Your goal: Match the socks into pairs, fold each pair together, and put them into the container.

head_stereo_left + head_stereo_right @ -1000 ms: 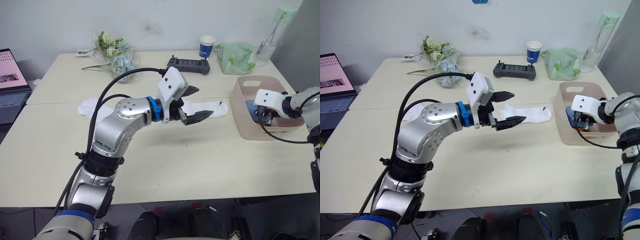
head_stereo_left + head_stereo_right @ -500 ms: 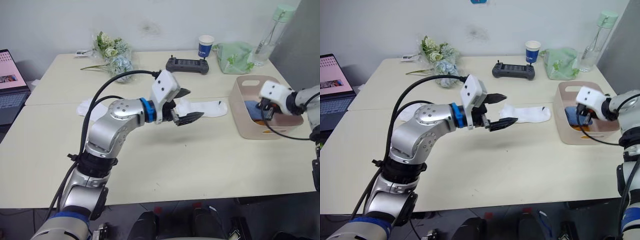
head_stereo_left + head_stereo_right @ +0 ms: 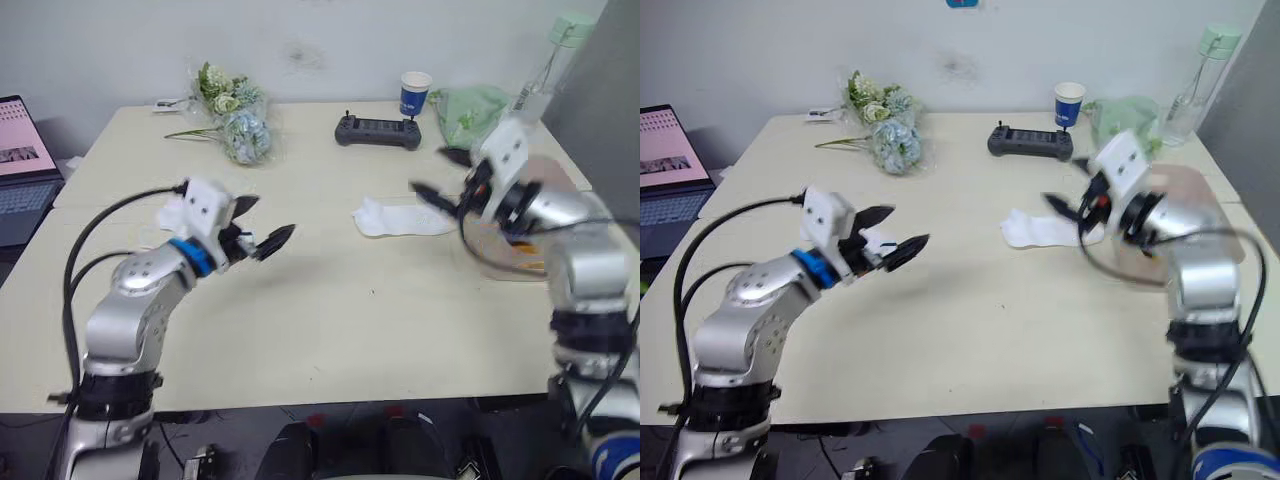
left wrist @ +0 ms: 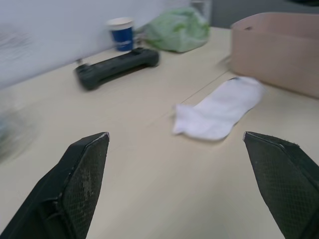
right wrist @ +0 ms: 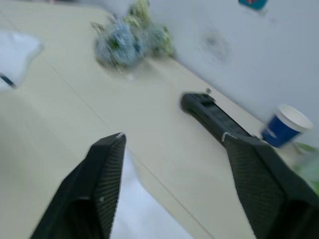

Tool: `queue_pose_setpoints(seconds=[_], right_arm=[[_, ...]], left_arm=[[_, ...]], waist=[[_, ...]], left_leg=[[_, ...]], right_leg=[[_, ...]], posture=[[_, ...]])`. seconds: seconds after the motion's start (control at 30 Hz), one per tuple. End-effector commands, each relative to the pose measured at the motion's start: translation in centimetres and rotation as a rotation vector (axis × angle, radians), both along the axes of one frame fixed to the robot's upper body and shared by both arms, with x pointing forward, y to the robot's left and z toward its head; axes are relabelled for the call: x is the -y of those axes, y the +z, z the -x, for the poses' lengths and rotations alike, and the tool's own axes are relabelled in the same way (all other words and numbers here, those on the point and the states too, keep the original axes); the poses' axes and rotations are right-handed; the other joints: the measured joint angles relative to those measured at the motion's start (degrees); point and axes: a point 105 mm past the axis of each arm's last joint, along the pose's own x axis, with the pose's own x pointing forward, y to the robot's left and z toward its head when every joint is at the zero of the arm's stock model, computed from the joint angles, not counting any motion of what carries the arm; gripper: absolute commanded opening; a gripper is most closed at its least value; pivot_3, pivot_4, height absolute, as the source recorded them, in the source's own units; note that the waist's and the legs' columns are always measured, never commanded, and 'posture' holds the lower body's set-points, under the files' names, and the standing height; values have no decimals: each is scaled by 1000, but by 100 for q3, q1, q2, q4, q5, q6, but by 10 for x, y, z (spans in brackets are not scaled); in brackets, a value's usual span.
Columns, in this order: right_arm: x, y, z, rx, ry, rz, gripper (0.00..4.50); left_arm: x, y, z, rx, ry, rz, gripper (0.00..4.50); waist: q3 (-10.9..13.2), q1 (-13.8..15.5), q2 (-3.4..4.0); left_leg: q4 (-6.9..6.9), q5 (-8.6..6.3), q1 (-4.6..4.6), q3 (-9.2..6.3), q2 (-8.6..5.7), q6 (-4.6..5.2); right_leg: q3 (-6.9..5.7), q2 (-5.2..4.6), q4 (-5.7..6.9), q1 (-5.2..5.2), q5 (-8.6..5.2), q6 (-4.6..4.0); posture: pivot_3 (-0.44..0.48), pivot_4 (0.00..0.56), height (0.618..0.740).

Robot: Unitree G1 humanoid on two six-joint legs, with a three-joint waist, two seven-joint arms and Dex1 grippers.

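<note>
One of the socks, a white sock [image 3: 400,216], lies flat on the table's middle right; it also shows in the left wrist view [image 4: 219,107]. A second white sock [image 5: 16,49] lies far to the left, near my left arm. My right gripper [image 3: 440,175] hovers open just right of the first sock, in front of the pink container [image 4: 279,50], which my right arm mostly hides in the eye views. Over the table's left half my left gripper [image 3: 262,222] is open and holds nothing, pointing toward the first sock.
A black controller [image 3: 377,130], a blue paper cup [image 3: 411,92], a green bag [image 3: 468,112] and a clear bottle [image 3: 1200,75] stand along the back edge. A flower bunch [image 3: 232,115] lies back left. A laptop [image 3: 20,165] sits at the far left.
My right gripper has opened and swung out of the container leftward over the table. My left arm has pulled back to the left, away from the white sock.
</note>
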Motion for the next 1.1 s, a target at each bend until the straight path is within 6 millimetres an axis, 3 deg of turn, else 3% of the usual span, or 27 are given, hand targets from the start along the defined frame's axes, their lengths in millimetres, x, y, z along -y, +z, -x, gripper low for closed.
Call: queue_pose_setpoints(seconds=[0.03,0.23,0.33,0.43,0.73,0.93,1.07,1.1], right_arm=[[-8,-11,21,63,-8,9,4484],[-16,-73,52,-42,47,50,4484],[-15,-85,56,-52,25,49,4484],[-19,-88,61,-72,45,21,4484],[-32,-83,65,-90,153,28,4484],[-38,-81,57,-74,125,11,4484],[-38,-79,54,-64,100,2,4484],[-37,-78,54,-62,95,1,4498]], left_arm=[[-20,2,15,79,87,-21,4500],[-49,-48,48,-11,233,-15,4500],[-51,-67,62,-69,247,-17,4500],[-52,-70,64,-78,254,-7,4500],[-70,-55,18,-22,287,-90,4500],[-64,-73,-26,-106,250,-180,4500],[-59,-80,-38,-124,222,-214,4500],[-59,-83,-42,-142,228,-212,4307]], waist=[[0,38,0],[-1,30,1],[-1,24,1],[-1,24,1],[-2,23,-1],[-3,11,-4],[-3,-4,-5],[-3,-4,-5]], left_leg=[[3,0,0,-3,-4,0],[17,-2,22,-6,-8,3],[0,-1,29,-5,-6,2],[-1,-1,37,-7,-4,3],[-3,-1,38,-14,-3,2],[-7,-1,37,-18,-2,2],[-6,-1,32,-18,-3,1],[-7,-1,32,-18,-3,1]], right_leg=[[-2,-4,1,3,0,0],[-3,-5,-1,34,2,4],[-2,-3,-3,34,2,4],[-4,1,-1,40,3,3],[-9,32,-5,44,3,2],[-12,36,-5,40,3,2],[-10,35,-6,34,3,2],[-9,35,-5,31,3,2]], posture=[[0,150,740],[0,150,740],[0,150,740],[0,150,740],[0,150,740],[0,150,740],[0,150,740],[0,150,740]])
